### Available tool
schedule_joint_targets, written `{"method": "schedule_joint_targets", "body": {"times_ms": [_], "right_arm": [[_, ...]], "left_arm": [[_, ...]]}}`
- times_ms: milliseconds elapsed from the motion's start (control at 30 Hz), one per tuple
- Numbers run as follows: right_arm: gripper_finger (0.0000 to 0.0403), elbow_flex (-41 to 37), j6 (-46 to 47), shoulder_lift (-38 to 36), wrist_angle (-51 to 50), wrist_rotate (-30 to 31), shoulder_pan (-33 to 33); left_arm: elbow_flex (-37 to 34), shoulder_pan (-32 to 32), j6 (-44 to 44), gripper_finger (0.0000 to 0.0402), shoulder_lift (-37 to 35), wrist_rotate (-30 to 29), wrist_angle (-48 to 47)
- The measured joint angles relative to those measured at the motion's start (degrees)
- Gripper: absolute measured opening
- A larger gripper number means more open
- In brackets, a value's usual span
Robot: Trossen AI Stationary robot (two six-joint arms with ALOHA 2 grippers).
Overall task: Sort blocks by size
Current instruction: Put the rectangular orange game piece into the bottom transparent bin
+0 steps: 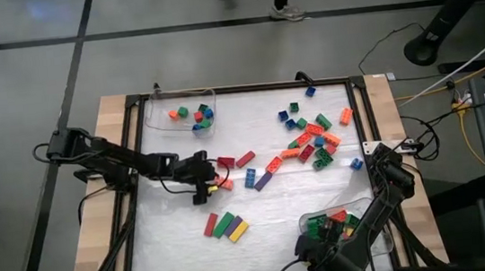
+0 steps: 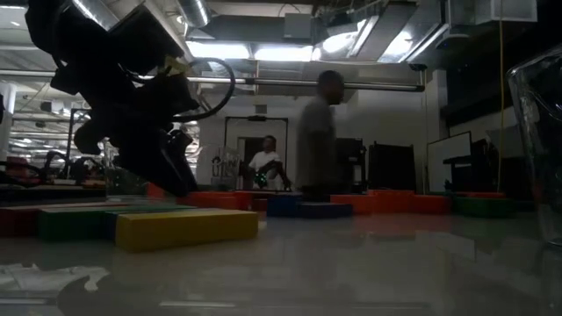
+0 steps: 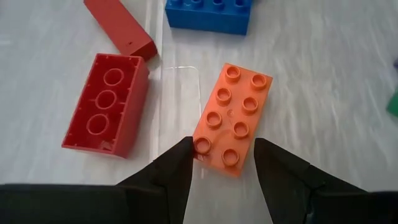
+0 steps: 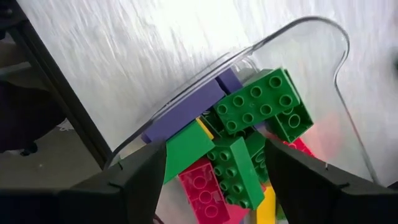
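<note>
Left gripper fingers bracket the near end of an orange block, a long eight-stud brick lying studs-up on the mat; jaws partly apart, pads just beside its corners, not clearly clamped (nothing lifted). Landmark: that orange block. Just beside it lies a red block, hollow side up; another red block and a blue block sit beyond it.

Risk: fingers catch only the brick's end, so closing may twist it or squeeze it out, sliding it toward the red block. Its slight skew to the jaws adds to that.

Left arm reaches in from the table's left edge, stretched low across the mat to the orange block near centre, wrist pitched down. Loose blocks lie well beyond it; four long bricks lie nearer the front.

Right gripper hangs wide open over a clear tray of mixed-colour blocks, gripping nothing, well apart from the orange block.
</note>
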Motion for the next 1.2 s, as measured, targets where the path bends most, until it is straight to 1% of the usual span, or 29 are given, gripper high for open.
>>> {"method": "schedule_joint_targets", "body": {"times_ms": [167,367,600,933,1200], "right_arm": [[0.0269,0.0,-0.11,0.0,0.0,1.57,0.0],[0.0269,0.0,-0.11,0.0,0.01,1.57,0.0],[0.0269,-0.02,-0.1,0.0,0.0,1.6,0.0],[0.0269,-0.02,-0.09,0.0,0.0,1.68,-0.02],[0.0269,-0.04,-0.06,0.0,0.0,1.68,-0.02]], "left_arm": [[-0.07,-0.19,1.72,0.0159,-0.42,-0.57,0.39],[-0.04,-0.3,2.07,0.0159,-0.47,-0.98,1.27],[0.0,-0.3,5.85,0.0159,-0.37,-1.16,1.43],[0.02,-0.28,3.81,0.0159,-0.18,-1.22,1.42],[0.04,-0.15,8.11,0.0159,-0.18,-0.66,3.04]]}}
